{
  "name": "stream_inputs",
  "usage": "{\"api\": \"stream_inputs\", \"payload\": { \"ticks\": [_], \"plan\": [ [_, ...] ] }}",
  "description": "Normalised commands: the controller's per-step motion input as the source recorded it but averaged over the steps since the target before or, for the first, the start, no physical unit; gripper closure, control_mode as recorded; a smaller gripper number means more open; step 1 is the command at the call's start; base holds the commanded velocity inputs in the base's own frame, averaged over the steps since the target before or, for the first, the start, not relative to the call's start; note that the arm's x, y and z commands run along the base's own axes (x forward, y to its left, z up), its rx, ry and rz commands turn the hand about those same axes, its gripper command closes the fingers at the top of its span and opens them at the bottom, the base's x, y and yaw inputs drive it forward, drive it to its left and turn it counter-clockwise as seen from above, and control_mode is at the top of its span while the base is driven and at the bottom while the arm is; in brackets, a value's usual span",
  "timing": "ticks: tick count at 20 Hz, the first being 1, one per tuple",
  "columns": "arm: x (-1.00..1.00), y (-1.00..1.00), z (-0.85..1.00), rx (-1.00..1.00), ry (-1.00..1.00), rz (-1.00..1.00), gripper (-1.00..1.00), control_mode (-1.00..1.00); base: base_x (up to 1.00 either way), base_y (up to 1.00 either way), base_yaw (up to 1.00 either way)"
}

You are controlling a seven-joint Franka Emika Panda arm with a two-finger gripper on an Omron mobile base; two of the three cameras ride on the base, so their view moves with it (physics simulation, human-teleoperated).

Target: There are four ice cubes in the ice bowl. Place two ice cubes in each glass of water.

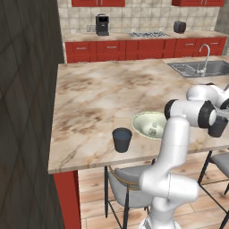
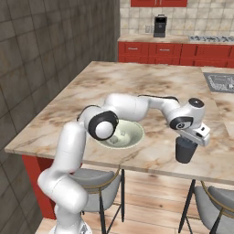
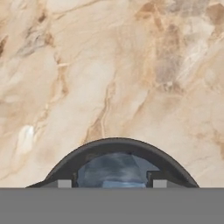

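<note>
In the hand view the gripper [image 3: 112, 184] is sitting low at the bottom edge, its finger tips [image 3: 64, 183] mostly cut off. They are standing apart inside the round dark rim of a glass of water [image 3: 114, 151], gripping nothing I can see. A pale bluish shape is showing inside; it is hard to make out. In the left base view the other glass [image 1: 121, 139] is standing lower centre, the smooth cream ice bowl [image 1: 143, 120] beside it, partly hidden by the arm, on the marbled counter [image 1: 98, 94].

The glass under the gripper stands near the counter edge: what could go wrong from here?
1. The gripper hangs right over the glass near the counter edge; a sideways move could tip it off.
2. In the hand view, the fingertips sit down inside the glass; lowering further might strike it.
</note>
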Motion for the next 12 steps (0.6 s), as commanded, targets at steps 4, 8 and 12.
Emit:
{"api": "stream_inputs", "payload": {
  "ticks": [4,8,12],
  "plan": [
    [0.14,0.00,-0.07,0.00,-0.02,0.00,-1.00,-1.00,0.00,0.00,0.00],
    [0.02,0.00,-0.01,0.00,-0.03,0.00,-1.00,-1.00,0.00,0.00,0.00],
    [0.00,0.00,0.00,0.00,-0.02,0.00,-1.00,-1.00,0.00,0.00,0.00]
  ]
}}
